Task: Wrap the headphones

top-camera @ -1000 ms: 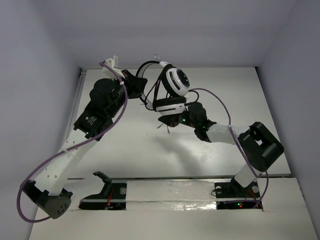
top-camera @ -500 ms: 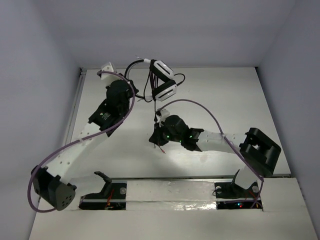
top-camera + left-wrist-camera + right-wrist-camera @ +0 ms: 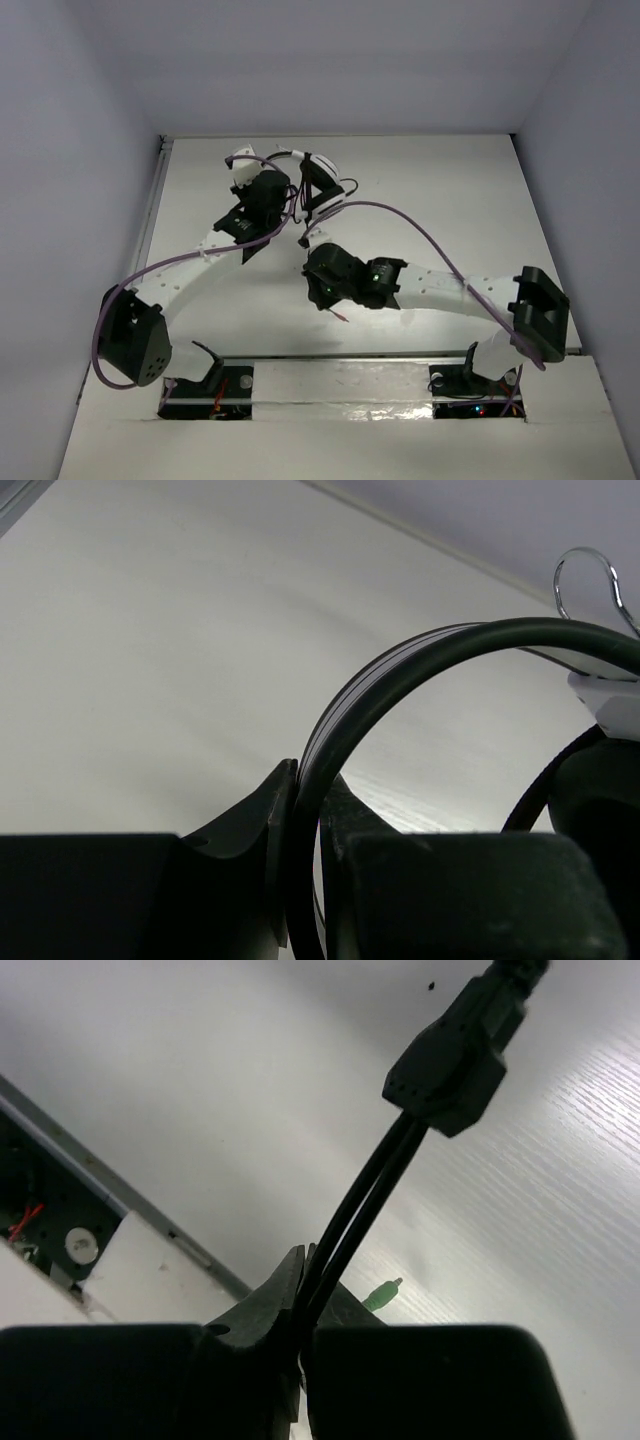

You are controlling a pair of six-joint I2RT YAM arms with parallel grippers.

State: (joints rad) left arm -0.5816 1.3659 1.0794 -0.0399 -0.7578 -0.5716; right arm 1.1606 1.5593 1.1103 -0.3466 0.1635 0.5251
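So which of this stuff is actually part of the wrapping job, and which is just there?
Part of the job:
- headphones, headband clamped in the left gripper
- their thin black cable, pinched in the right gripper
- green plug

Just there:
- purple robot cables
- table

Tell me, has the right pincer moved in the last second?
Yes. The right pincer, shut on the cable, has pulled back from the headphones toward the table's near edge.
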